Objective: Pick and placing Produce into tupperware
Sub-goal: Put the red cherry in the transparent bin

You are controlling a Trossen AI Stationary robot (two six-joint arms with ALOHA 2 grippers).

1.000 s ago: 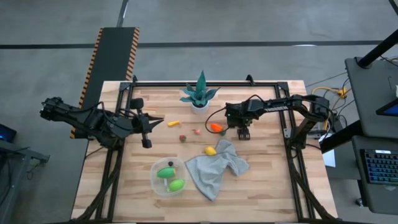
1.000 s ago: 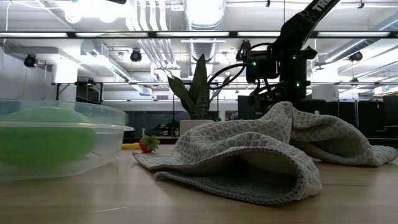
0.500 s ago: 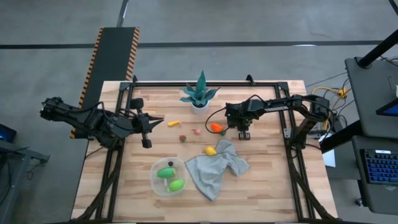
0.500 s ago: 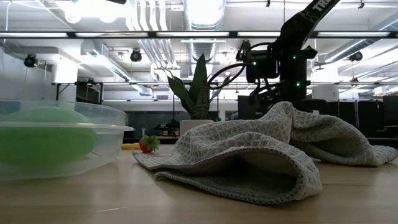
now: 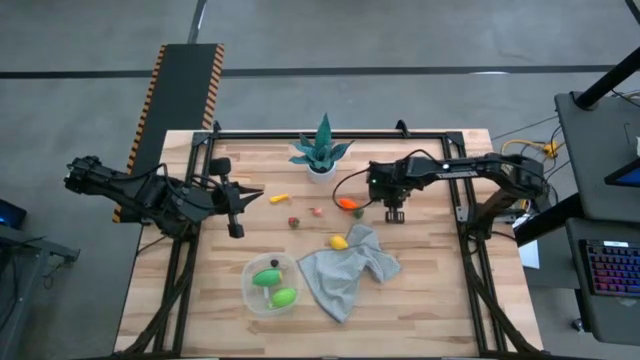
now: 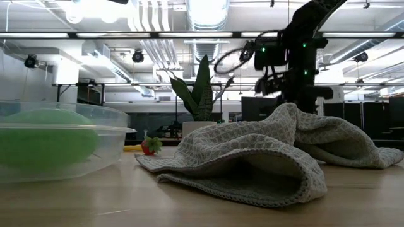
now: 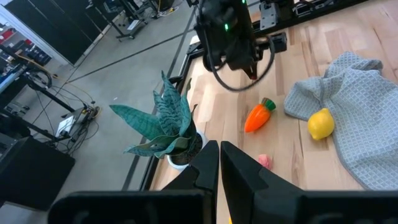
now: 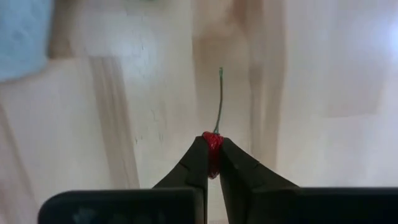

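- The right claw [image 5: 394,213] hangs over the far right part of the wooden tabletop [image 5: 430,300], just beyond the grey cloth [image 5: 350,270], fingers pointing down.
- From its wrist camera, the right claw [image 8: 211,155] is pinched narrow on a small red piece of produce [image 8: 212,144] with a thin green stem sticking out past the tips; it looks like a cherry, though I cannot be sure.
- From table height, that arm shows above and behind the crumpled cloth [image 6: 265,157], its claw hidden by the folds.
- The left claw [image 5: 236,208] waits at the left side of the tabletop, well apart from the produce; its wrist camera shows the two fingers [image 7: 205,163] pressed together with nothing between them.
- The clear tupperware [image 5: 270,284] sits near the front edge, touching or just beside the left side of the cloth; two green pieces [image 5: 283,297] lie inside it.
- From table height, the tub [image 6: 57,148] shows a big green shape through its wall.
- A yellow lemon [image 5: 339,242] rests against the cloth's far edge.
- An orange carrot [image 5: 347,204] lies on the bare wood just beside the right claw, towards the centre.
- Nearer the middle lie a small pink piece [image 5: 316,211], a red strawberry [image 5: 294,222] and a yellow-orange piece [image 5: 280,198], all apart from each other.
- A spiky teal plant in a white pot [image 5: 321,152] stands upright at the far edge of the tabletop.
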